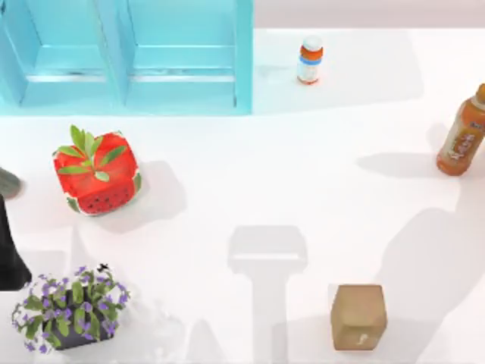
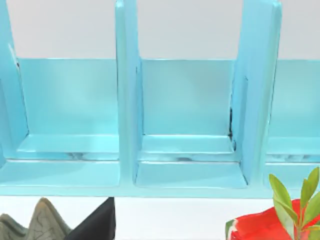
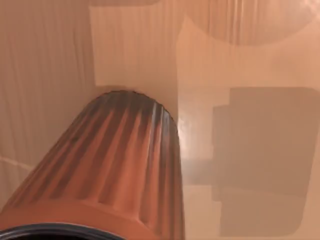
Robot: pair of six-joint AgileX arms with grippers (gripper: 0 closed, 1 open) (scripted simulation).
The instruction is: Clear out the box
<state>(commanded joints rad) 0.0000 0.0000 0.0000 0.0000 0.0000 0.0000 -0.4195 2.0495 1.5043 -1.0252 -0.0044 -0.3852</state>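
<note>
Blue box (image 1: 125, 57) at the far left of the worktop (image 1: 250, 182), with its open compartments turned toward the left arm (image 1: 9, 254) at the left edge. In the left wrist view, compartments of the box bare as far as visible, so probably little or nothing left to take out.

To do the step well: look first into every compartment, also the part cut off at the side. Then approach low and straight between the dividers, without touching the walls, and keep away from the watermelon pot (image 1: 96, 173) just in front.

Left end effector: wide or narrow, cannot tell. By judgement, facing the box from the near side, well apart, not yet inside any compartment.

Right wrist view: close upon a ribbed orange cylinder (image 3: 115, 165), not possible to identify.
</note>
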